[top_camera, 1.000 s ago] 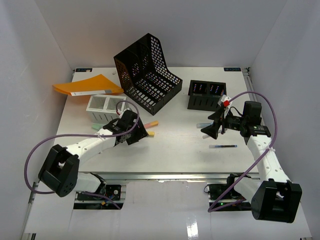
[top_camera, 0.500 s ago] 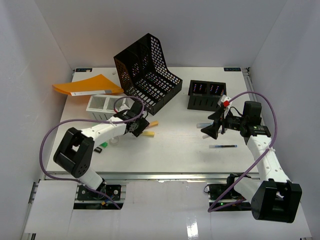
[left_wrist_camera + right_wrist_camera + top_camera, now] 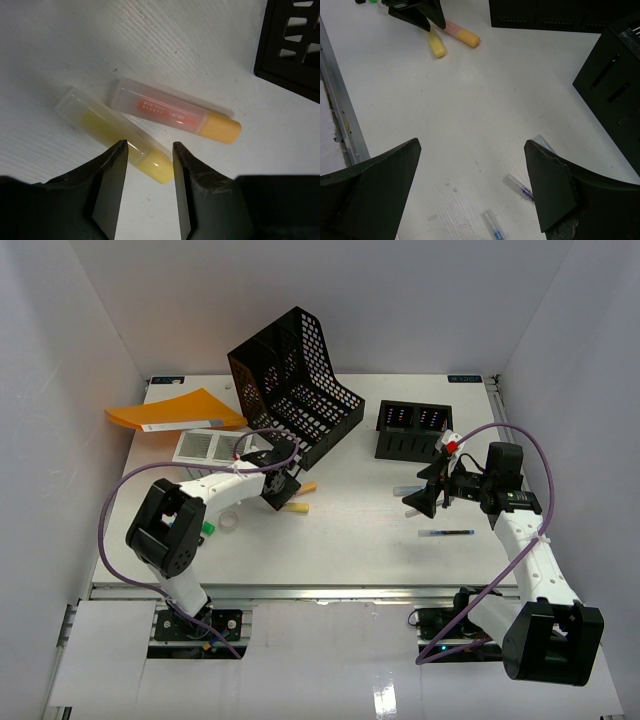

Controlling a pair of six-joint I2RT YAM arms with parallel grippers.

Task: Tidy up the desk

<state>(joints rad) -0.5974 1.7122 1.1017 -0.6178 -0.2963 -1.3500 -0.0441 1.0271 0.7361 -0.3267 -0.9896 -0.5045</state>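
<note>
Left fingers [image 3: 112, 185] narrow astride yellow highlighter [image 3: 105, 127] on surface [image 3: 75, 50], grip unclear; right fingers [image 3: 550, 190] wide. Contents of rack [image 3: 300, 380], organizer [image 3: 412, 430], tray [image 3: 205, 445] unclear.

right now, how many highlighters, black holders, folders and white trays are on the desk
highlighters: 2 (yellow highlighter, orange highlighter)
black holders: 2 (file rack, small organizer)
folders: 1 (orange folder)
white trays: 1 (white tray)
total on the desk: 6
</note>
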